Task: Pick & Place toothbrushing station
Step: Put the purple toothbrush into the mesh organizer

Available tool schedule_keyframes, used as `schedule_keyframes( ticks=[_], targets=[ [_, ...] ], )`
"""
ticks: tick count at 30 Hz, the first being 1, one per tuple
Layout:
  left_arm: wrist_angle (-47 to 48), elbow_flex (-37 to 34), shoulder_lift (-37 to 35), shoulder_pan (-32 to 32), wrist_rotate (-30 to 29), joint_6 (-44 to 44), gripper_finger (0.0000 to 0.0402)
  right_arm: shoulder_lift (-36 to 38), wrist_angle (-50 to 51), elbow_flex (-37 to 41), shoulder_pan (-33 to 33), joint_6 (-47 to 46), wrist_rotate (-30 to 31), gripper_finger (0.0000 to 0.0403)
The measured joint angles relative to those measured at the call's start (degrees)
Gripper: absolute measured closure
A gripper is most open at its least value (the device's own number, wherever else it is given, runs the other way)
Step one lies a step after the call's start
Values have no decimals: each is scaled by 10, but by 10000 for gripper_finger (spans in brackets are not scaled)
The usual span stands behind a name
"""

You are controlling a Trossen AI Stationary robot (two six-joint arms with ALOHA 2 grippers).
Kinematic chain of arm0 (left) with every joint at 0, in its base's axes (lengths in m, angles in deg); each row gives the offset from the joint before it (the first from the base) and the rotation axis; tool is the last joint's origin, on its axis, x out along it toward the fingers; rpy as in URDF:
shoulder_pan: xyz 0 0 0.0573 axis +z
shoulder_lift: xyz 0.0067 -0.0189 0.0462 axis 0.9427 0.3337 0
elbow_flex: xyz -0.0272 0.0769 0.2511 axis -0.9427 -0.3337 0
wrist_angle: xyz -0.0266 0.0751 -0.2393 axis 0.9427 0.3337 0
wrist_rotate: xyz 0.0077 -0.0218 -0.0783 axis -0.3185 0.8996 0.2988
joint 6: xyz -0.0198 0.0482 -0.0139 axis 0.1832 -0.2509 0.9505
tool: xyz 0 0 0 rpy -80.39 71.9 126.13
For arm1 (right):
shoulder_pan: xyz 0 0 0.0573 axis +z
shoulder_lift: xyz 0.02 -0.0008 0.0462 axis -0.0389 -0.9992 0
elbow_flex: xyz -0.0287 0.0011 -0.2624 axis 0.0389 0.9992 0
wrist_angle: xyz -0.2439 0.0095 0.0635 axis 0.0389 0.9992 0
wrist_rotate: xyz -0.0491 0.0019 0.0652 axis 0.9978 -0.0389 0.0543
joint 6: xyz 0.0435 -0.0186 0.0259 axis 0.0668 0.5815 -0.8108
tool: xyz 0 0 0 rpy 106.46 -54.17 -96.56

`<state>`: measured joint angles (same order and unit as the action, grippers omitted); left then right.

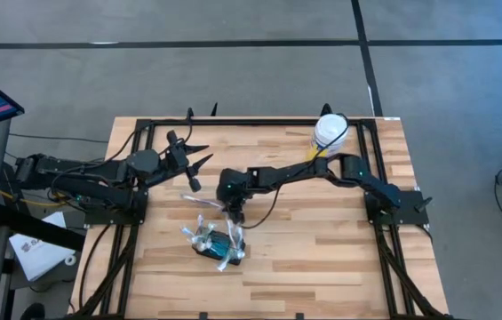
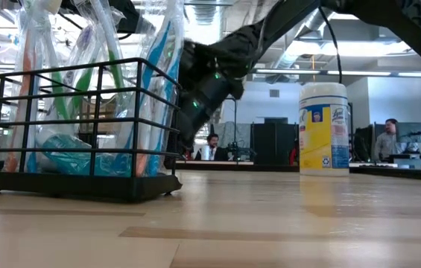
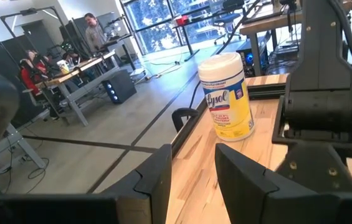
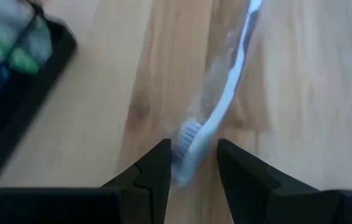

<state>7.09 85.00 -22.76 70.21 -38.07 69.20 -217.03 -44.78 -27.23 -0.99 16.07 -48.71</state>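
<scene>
The right gripper (image 4: 191,163) straddles a toothbrush (image 4: 225,99) lying on the table (image 1: 322,249) — fingers apart, not clamped. The left gripper (image 3: 191,168) hangs unclenched — holding nothing.

The table (image 1: 322,249) was pale butcher-block wood, laid in narrow strips, smooth with a soft satin sheen that caught reflections in the low view. The toothbrushing station (image 2: 83,126), at the left of that view, looked like thin black wire or rod, matt, on a flat black base; the packets standing in it were clear glossy plastic film, crinkled. The canister (image 2: 324,128), right of centre, was white plastic with a glossy yellow printed label. A toothbrush (image 4: 216,118) lying on the wood had a smooth white and blue plastic handle. The arms were dark matt plastic or metal. The floor (image 1: 233,71) was dull grey.
</scene>
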Motion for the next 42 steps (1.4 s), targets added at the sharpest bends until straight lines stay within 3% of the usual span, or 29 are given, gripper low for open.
schedule_keyframes(
  ticks=[5,13,23,36,42],
  targets=[
    [0,0,0,0,0,0,285,0,13,-1,0,2,32,296],
    [0,0,0,0,0,0,285,0,21,-1,-3,13,54,391],
    [0,0,0,0,0,0,285,12,60,-12,-10,31,88,394],
    [0,0,0,0,0,0,285,22,183,-107,-25,105,141,400],
    [19,0,0,0,0,0,285,23,252,-166,-27,144,194,401]
  ],
)
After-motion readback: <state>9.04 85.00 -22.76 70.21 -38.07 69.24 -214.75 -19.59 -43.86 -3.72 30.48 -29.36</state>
